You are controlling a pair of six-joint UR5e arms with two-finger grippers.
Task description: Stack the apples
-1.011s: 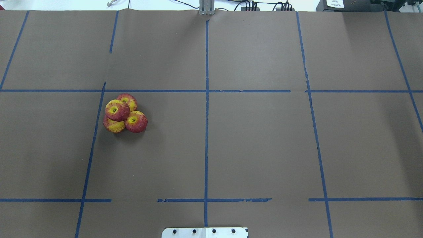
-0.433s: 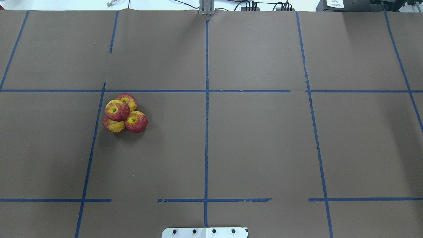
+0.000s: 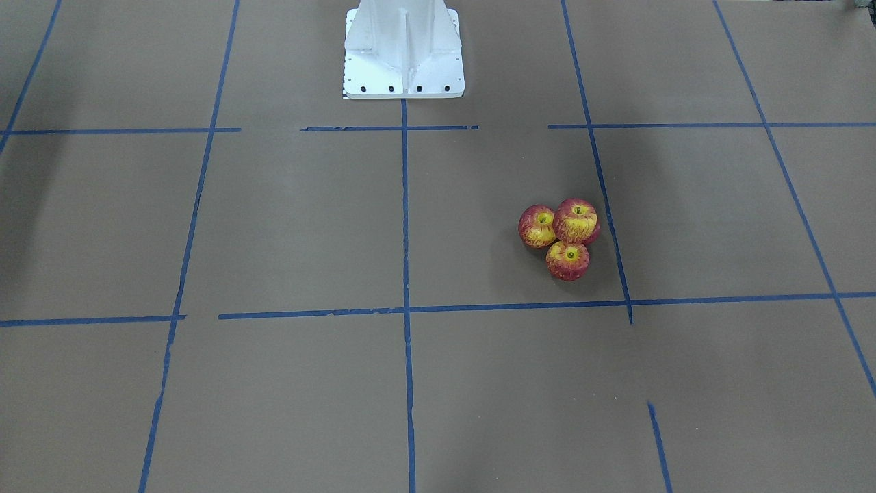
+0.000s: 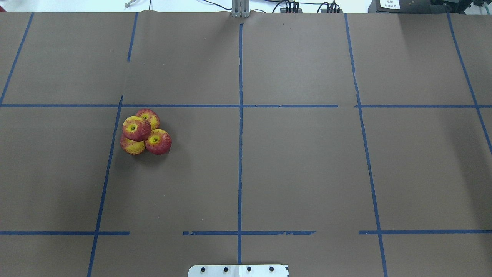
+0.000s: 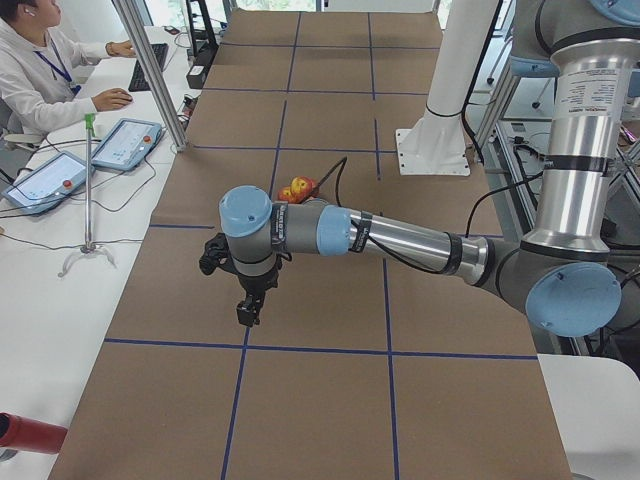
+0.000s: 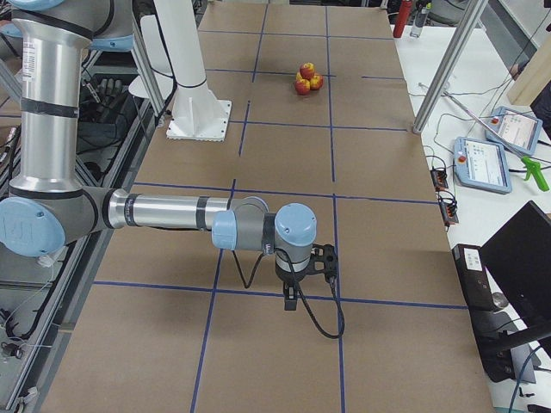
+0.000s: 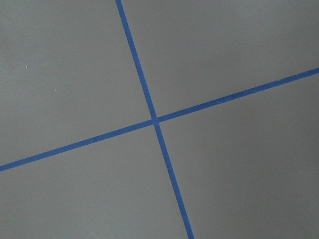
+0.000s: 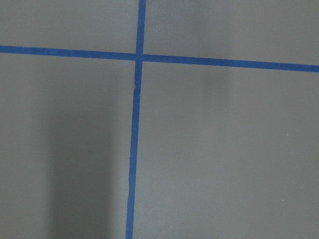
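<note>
**Brown paper table, four apples in one heap**

Brown paper crossed with blue tape covers the table. Your left gripper hangs above the paper left of centre in the left side view. Your right gripper hangs low and centre in the right side view. No other camera shows either one, so you cannot tell whether the fingers stand wide or narrow. Both wrist cameras see only paper and tape.

Both grippers are well apart from the apples, which sit left of centre in the overhead view and right of centre in the front view. Count four: three touching on the paper, and a top apple resting across them. The front view shows only three clearly.

They look light, hard and smooth, so expect them to roll and slip. If you lift one, take it from above across its widest middle, dimple up, and close gently so that the heap is not nudged.
</note>
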